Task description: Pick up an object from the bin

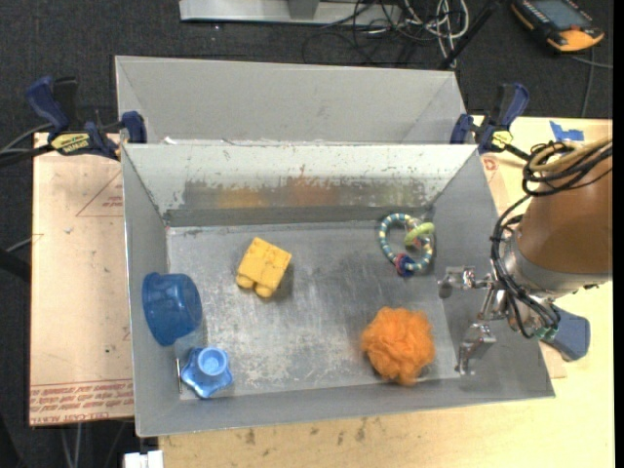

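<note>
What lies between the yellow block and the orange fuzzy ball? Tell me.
Nothing: in the camera view, the stretch from the yellow block to the orange fuzzy ball is bare bin floor.

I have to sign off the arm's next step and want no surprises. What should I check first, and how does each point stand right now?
1. Claw empty: ok, nothing sits between its fingers.
2. Claw open: ok, its fingers stand apart.
3. A thing within easy reach: ok, the fluffy orange ball lies just left of the claw, not touching it.
4. Ball free of neighbours: ok, the multicoloured beaded ring toy lies apart, nearer the back wall.
5. Claw clear of the grey metal bin's right wall: cannot tell.
6. Claw's height above the bin floor: cannot tell.
</note>
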Motion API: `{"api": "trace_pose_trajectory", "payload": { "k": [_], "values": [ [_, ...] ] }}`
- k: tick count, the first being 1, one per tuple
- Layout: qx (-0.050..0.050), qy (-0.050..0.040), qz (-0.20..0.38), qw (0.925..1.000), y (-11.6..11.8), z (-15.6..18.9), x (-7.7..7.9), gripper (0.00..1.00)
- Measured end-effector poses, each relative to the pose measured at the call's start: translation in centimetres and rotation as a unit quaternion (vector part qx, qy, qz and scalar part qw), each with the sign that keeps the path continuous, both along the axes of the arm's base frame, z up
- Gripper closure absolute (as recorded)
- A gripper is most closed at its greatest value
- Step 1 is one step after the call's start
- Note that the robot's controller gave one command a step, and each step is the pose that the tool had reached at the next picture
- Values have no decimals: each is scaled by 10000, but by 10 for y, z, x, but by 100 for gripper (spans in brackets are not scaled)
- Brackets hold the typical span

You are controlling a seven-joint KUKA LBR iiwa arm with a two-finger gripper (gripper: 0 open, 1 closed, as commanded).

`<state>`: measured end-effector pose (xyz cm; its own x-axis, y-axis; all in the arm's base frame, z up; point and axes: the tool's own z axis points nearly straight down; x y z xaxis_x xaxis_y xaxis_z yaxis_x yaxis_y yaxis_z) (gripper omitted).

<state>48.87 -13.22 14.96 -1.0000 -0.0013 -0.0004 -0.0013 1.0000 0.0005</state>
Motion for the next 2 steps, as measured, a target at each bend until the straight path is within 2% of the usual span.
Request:
{"api": "trace_pose_trajectory", "payload": {
  "k": [1, 2],
  "values": [
    [6, 13, 489, 9988, 8, -6, 3, 0],
    [-8, -17, 1844, 9828, 72, -78, 0, 100]
  ]
}}
